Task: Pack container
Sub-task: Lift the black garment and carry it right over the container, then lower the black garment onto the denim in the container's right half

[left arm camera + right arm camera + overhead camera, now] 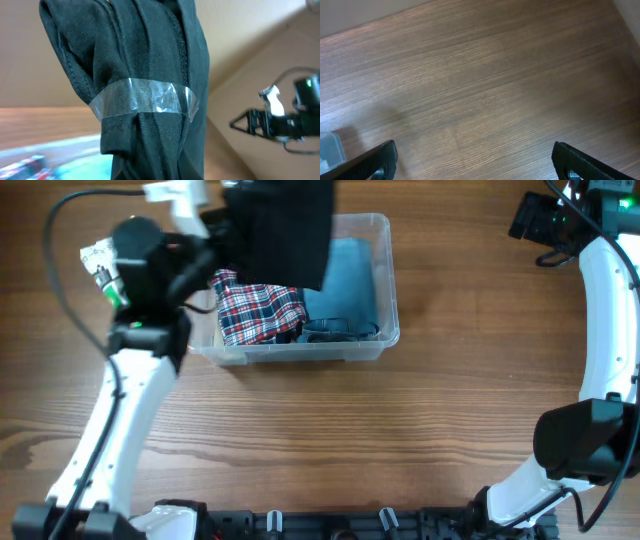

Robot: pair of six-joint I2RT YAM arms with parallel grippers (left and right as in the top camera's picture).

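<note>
A white tag (96,256) on the worktop by the left arm is too blurred to read. The left claw (220,222) is clenched on a black garment (285,230) banded with clear tape (145,100), over the far-left part of the container (388,280) on the worktop (350,440). The right claw (475,162) is released, well apart from it.

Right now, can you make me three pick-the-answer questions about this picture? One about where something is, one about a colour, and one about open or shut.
1. Where is the black cloth?
A. on the floor
B. up over the bin
C. under the bin

2. What colour is the checked cloth?
A. red, white and dark
B. yellow
C. pink

3. The right fingers are:
A. shut on a cloth
B. open
C. shut on the bin

Answers:
1 B, it hangs above the bin's back edge.
2 A, its squares are red and white with dark lines.
3 B, they stand wide apart, holding nothing.
</note>
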